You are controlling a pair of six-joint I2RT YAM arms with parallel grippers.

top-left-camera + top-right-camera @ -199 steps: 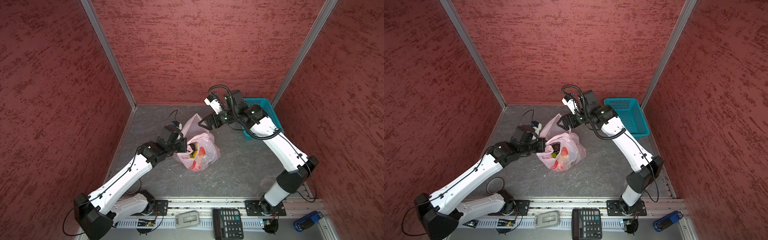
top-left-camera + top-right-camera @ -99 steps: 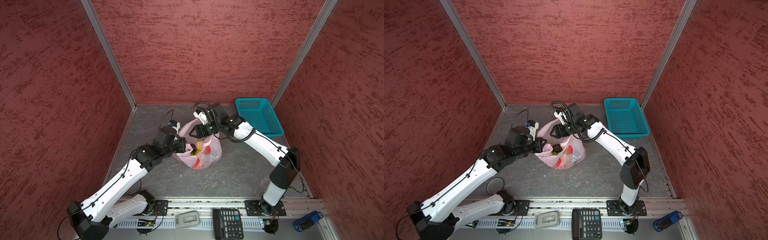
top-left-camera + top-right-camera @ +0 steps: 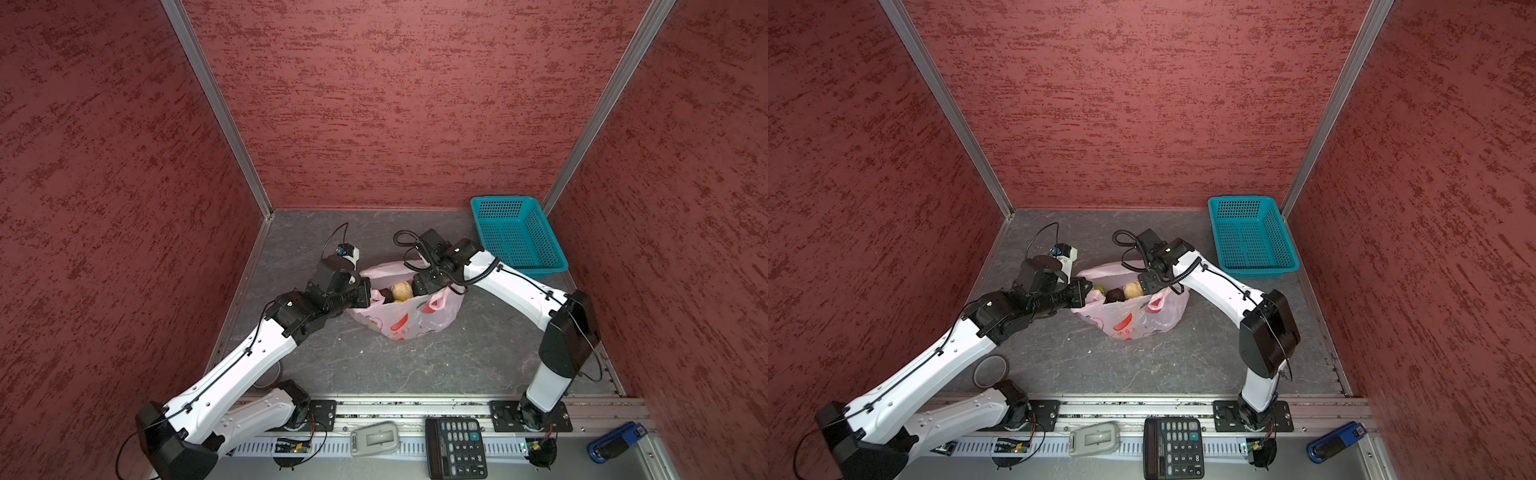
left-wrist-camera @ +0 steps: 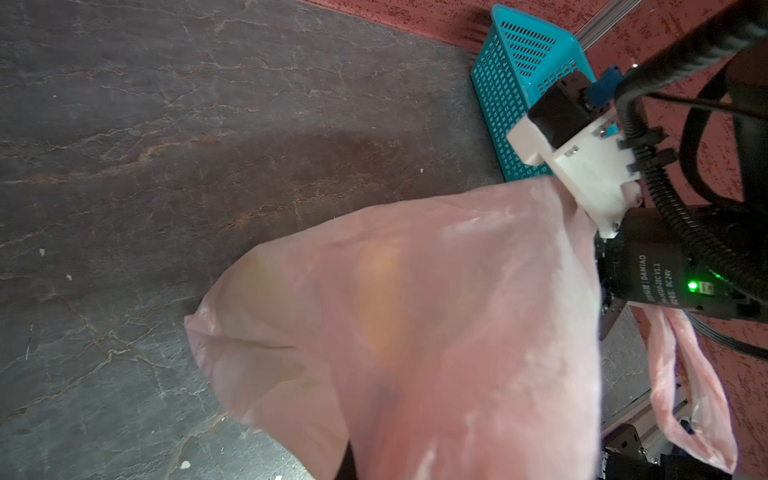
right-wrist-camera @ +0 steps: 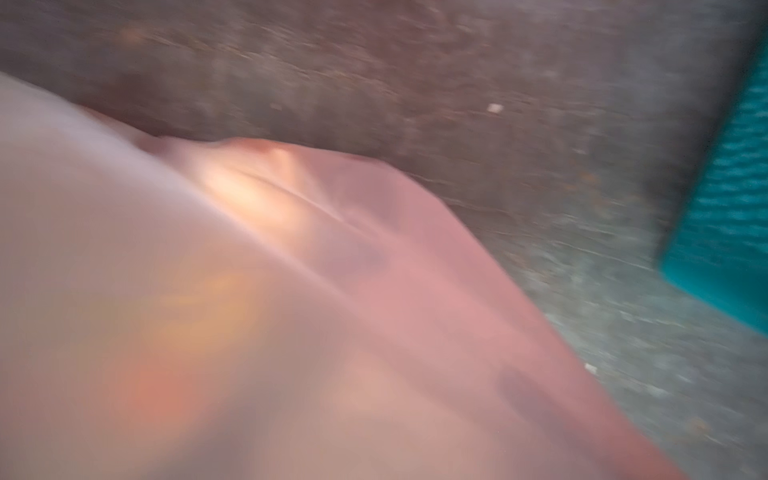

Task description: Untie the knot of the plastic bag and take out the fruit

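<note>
From my console the plastic bag (image 3: 411, 322) lay slumped in the middle of the table (image 3: 415, 365). It was thin, crinkled, translucent pale-pink film with red printed marks, and its mouth gaped between my two arms. The left tool (image 3: 368, 293) was clamped shut on the bag's rim at the left of the mouth. The right tool (image 3: 420, 286) sat at the opposite side of the mouth; its housing and the film hid its jaws, so I could not tell whether they were apart or together. In a top view I counted three pieces of fruit (image 3: 1133, 289) in the opening: a rounded cream-tan one just beside the right tool, a dark brown-black one touching it, and a bumpy green one nearest the left tool. Both wrist views showed soft orange and yellow patches through the film, too blurred to count. One handle loop (image 3: 436, 301) drooped limp under the right arm. One teal basket (image 3: 519, 241), rectangular perforated rigid plastic, stood at the far right corner, well apart from the bag. The table was matte dark grey, stone-like, with pale veins. Three rough red-streaked walls enclosed it. One tape ring (image 3: 991, 370) lay near the left arm's base, and one black calculator (image 3: 456, 446) lay on the front rail.
</note>
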